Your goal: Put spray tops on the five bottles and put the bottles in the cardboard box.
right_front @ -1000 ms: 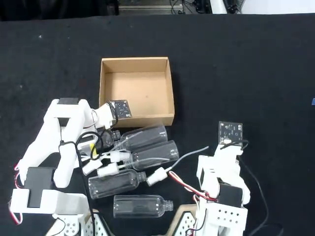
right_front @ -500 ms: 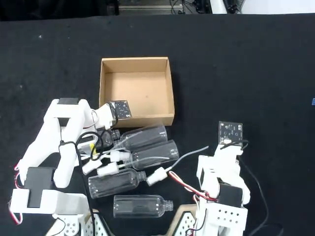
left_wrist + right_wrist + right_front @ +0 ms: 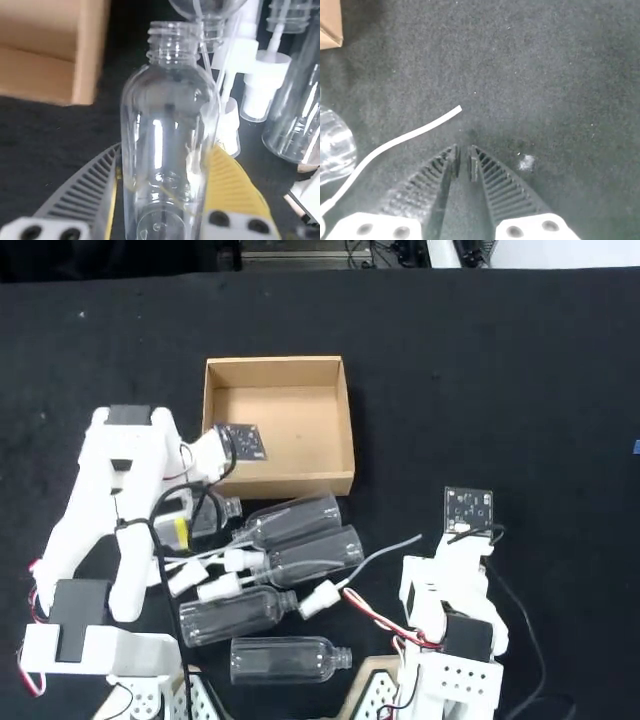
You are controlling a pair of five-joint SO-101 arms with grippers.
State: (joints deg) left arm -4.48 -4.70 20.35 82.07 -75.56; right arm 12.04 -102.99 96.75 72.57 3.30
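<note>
One uncapped bottle [image 3: 167,100] is clamped by its lower body in the left end effector [image 3: 166,165], near the box [image 3: 278,485] front corner. Thin clear plastic, it is likely light, slick and squashable, so grip it gently. Right end effector [image 3: 462,155] hangs closed, empty, above the desk [image 3: 520,390].

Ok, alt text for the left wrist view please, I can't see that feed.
The left gripper grips a clear, uncapped bottle around its body, threaded neck pointing away. A corner of the cardboard box lies to one side, white spray tops and more clear bottles to the other, on the black table.
</note>
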